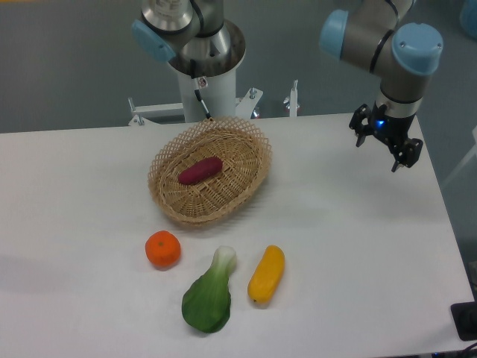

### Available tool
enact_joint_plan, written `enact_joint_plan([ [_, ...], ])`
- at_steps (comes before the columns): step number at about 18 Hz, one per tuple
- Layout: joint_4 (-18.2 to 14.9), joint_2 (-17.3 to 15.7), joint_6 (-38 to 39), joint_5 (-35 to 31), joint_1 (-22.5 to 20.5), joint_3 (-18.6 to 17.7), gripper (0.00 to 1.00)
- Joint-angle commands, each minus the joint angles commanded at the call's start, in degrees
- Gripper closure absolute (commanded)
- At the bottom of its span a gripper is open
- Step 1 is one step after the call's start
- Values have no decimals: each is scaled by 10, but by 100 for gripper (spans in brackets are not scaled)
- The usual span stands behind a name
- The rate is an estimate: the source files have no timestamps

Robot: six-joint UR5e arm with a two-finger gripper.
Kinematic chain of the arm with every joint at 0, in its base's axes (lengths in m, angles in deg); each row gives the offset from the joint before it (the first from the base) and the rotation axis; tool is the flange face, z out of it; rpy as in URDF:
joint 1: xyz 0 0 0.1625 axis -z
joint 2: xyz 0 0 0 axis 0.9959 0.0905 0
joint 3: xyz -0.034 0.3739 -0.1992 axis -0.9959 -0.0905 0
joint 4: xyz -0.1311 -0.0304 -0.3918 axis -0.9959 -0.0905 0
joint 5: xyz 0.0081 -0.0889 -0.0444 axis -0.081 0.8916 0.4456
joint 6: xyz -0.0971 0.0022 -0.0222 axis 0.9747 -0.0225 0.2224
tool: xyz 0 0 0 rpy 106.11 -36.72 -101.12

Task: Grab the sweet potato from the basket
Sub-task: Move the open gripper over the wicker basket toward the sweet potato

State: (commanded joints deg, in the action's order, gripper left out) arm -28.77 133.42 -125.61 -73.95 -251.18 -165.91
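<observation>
The sweet potato [200, 170], a small reddish-purple tuber, lies slanted in the middle of the basket [168, 195], a light tan woven oval at the table's centre left. My gripper [379, 154] hangs over the far right part of the table, well to the right of the basket and apart from it. Its two black fingers are spread, with nothing between them.
In front of the basket lie a round orange fruit [163, 249], a green leafy vegetable [209, 295] and a yellow oblong vegetable [267, 274]. The arm's base column [201, 74] stands behind the basket. The table's right edge runs near the gripper.
</observation>
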Motion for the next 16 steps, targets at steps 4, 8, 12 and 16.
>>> enact_joint_plan([
  [4, -1, 0, 1, 1, 2, 0, 0],
  [8, -4, -2, 11, 4, 10, -8, 0],
  [12, -4, -8, 11, 17, 25, -14, 0],
  [16, -4, -25, 13, 61, 27, -36, 0],
])
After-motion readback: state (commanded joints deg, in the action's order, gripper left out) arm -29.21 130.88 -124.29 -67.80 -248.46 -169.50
